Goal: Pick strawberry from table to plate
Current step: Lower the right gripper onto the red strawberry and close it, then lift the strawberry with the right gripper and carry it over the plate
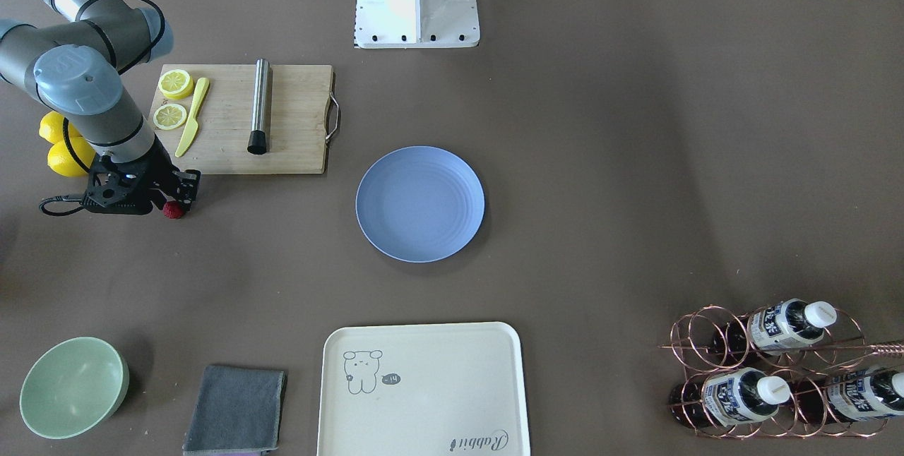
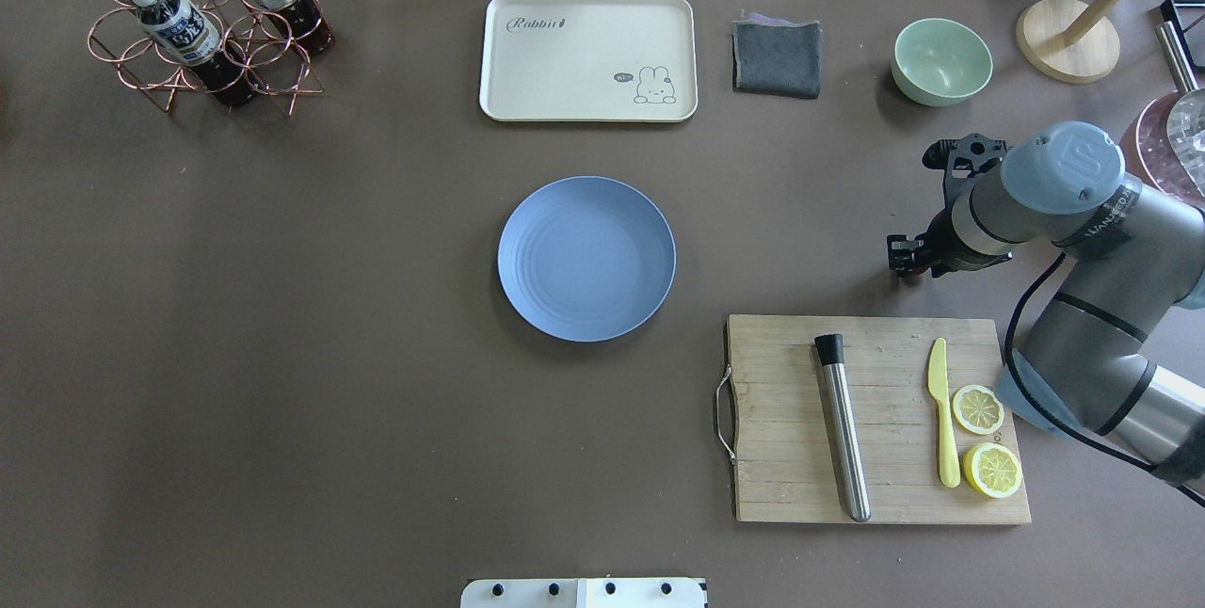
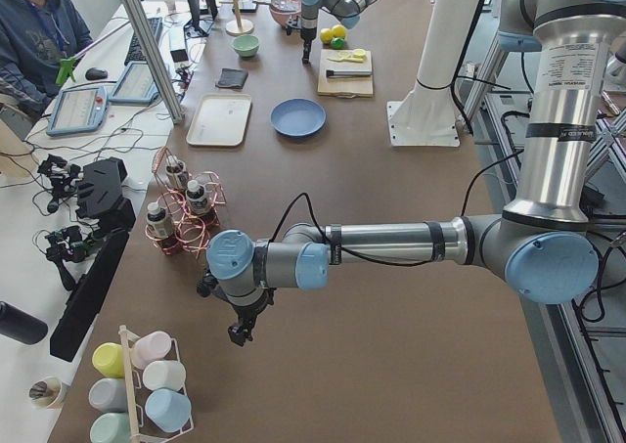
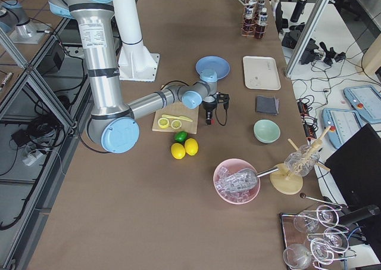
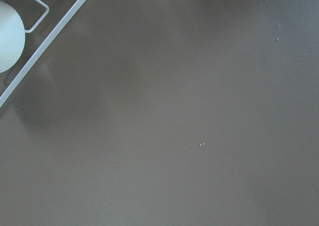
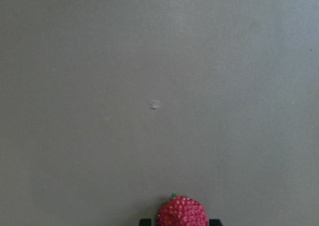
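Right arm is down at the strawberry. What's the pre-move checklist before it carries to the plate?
1. Strawberry sits between the fingers of the right end effector: ok, the right wrist view shows it.
2. Grip closed firmly on it: cannot tell.
3. Strawberry lifted off the table: cannot tell.
4. Plate empty and ready: ok.
5. Straight path to the plate free: ok, the cutting board lies beside it, not across.
6. Left end effector away from the plate: ok, it hangs at the table's far end.
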`<state>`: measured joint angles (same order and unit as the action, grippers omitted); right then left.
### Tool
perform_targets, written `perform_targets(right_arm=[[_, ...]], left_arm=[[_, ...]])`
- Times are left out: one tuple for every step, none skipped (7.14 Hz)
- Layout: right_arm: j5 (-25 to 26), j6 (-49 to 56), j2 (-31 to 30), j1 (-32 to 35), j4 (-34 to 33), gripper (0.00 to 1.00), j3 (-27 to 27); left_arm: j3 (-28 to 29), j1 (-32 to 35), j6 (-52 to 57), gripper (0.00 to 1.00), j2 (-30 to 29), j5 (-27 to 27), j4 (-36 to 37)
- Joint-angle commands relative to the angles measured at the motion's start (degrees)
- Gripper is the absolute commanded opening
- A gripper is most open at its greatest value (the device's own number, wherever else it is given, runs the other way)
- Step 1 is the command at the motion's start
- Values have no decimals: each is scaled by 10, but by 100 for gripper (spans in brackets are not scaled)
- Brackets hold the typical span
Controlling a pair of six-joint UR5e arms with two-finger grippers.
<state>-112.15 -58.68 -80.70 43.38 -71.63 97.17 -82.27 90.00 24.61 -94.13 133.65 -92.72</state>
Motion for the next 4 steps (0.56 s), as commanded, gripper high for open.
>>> perform_targets(right_arm=[[0, 0, 0, 0, 0, 26, 0], [-1, -2, 7, 0, 0, 0, 4], [-5, -3, 28, 0, -2, 0, 7], [-5, -20, 47, 1, -8, 0, 7]], left_arm=[[1, 0, 0, 98, 1, 0, 0], [3, 0, 0, 98, 0, 0, 0], [4, 0, 0, 98, 1, 0, 0], [0, -1, 0, 98, 8, 0, -1]])
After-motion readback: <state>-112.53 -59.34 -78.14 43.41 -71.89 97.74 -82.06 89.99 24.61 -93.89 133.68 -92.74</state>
